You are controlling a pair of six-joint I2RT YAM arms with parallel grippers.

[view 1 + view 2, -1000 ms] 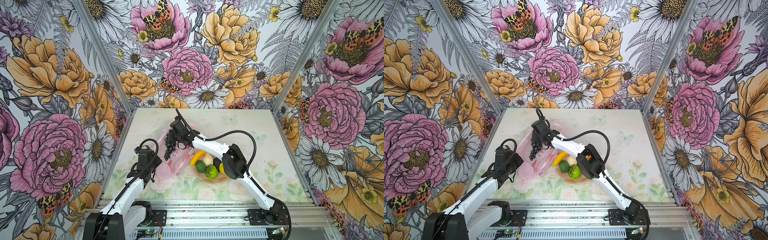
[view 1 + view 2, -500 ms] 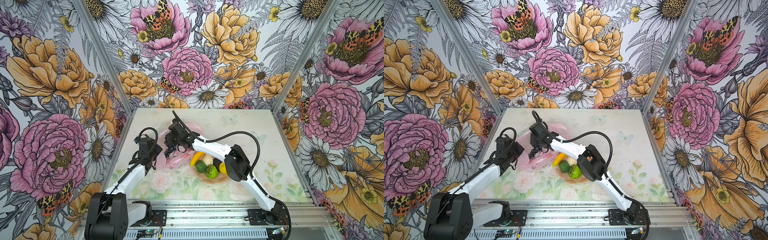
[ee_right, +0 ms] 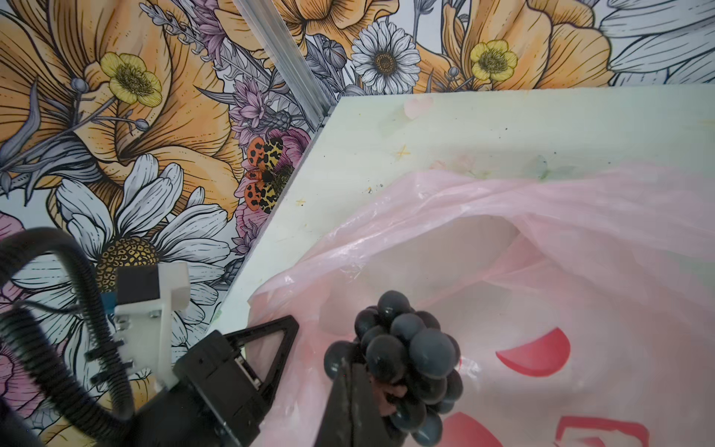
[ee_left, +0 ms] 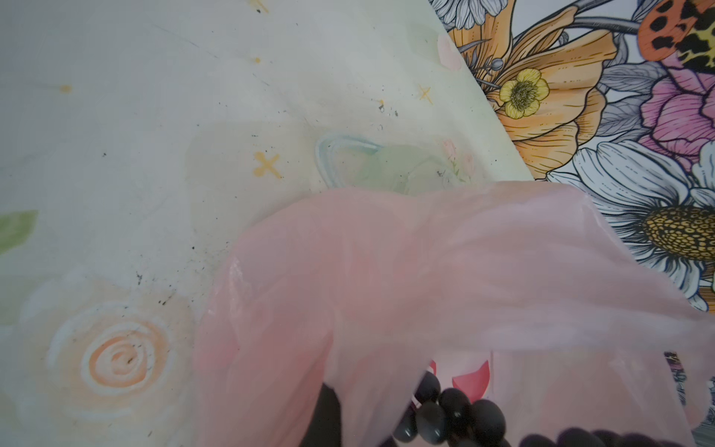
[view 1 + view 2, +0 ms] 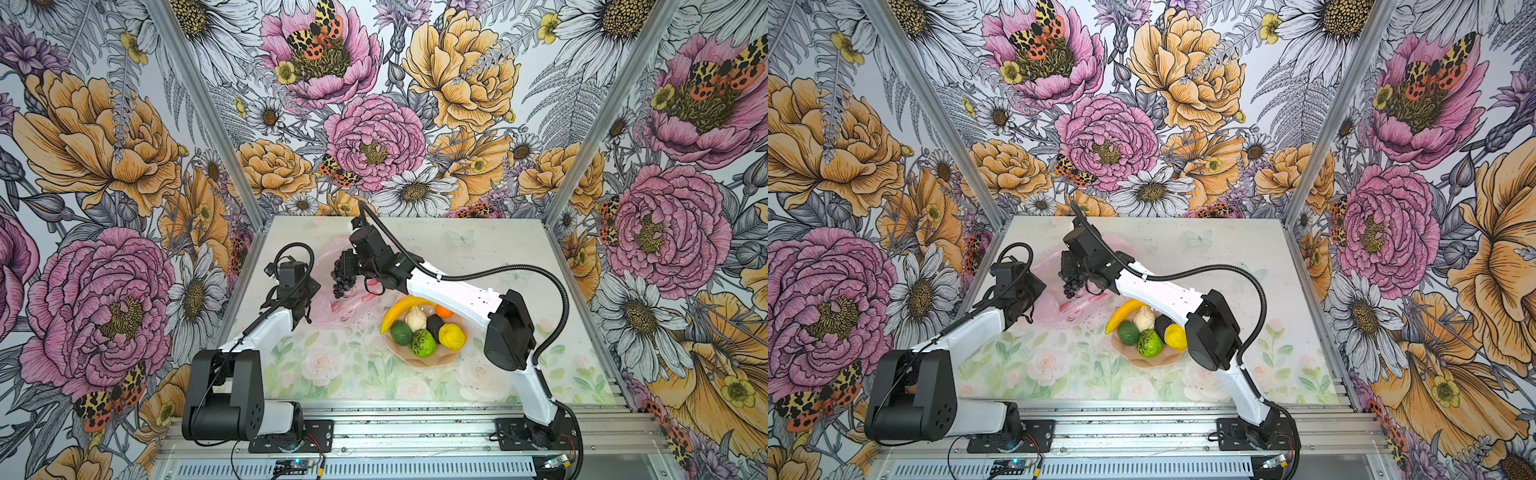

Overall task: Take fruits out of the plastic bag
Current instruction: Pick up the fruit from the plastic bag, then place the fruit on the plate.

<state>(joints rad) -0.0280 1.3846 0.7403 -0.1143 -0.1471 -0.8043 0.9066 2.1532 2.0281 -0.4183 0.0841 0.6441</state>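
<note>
Right pincer (image 5: 348,269): clamped on grape bunch (image 5: 341,284); plastic bag (image 5: 328,309) lies just beneath it. Left pincer (image 5: 303,307): closed, pinching the plastic bag's edge.

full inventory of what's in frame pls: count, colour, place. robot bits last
plastic bag: 1, translucent pink with red prints, crumpled on the table's left side
grape bunch: 1, dark purple, held above the bag
dish: 1, peach, mid-table
banana: 1, yellow, in dish
pear: 1, cream, in dish
avocado: 1, green, in dish
lime-green ball: 1, in dish
lemon: 1, yellow, in dish
dark fruit: 1, near-black, in dish
orange piece: 1, orange, dish's far edge
table: 1, pale floral
left claw: 1, black, shut on bag's edge
right claw: 1, black, shut on grape bunch
</note>
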